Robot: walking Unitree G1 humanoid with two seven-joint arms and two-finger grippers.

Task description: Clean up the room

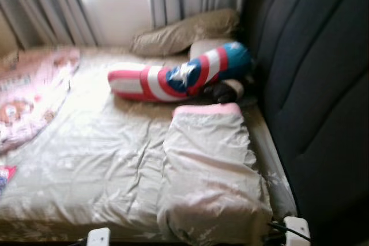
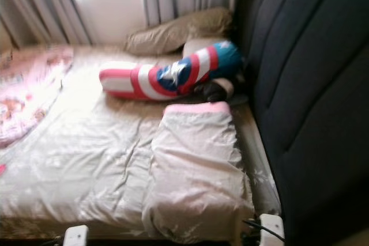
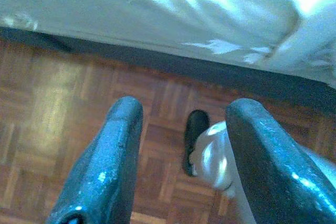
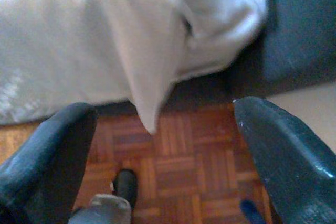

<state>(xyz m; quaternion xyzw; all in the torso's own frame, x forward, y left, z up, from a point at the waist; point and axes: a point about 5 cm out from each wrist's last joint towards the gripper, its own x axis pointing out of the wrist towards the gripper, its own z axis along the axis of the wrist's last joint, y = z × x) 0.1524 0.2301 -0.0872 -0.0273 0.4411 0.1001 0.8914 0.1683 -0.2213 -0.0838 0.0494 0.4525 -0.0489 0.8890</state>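
a rumpled bed (image 1: 98,159) lies ahead; a pale pillow (image 1: 210,165) sits at 5 o'clock, a red, white and blue bolster (image 1: 179,79) at 12 o'clock, a pink blanket (image 1: 29,96) at 9 o'clock; the left gripper (image 3: 184,156) and right gripper (image 4: 163,161) hang spread wide, holding nothing, above the parquet floor (image 3: 63,108).

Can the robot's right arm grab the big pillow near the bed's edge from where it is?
Probably yes. The right gripper hangs open over the floor just below the bed's edge, and the big pillow lies right at that edge with nothing in between.
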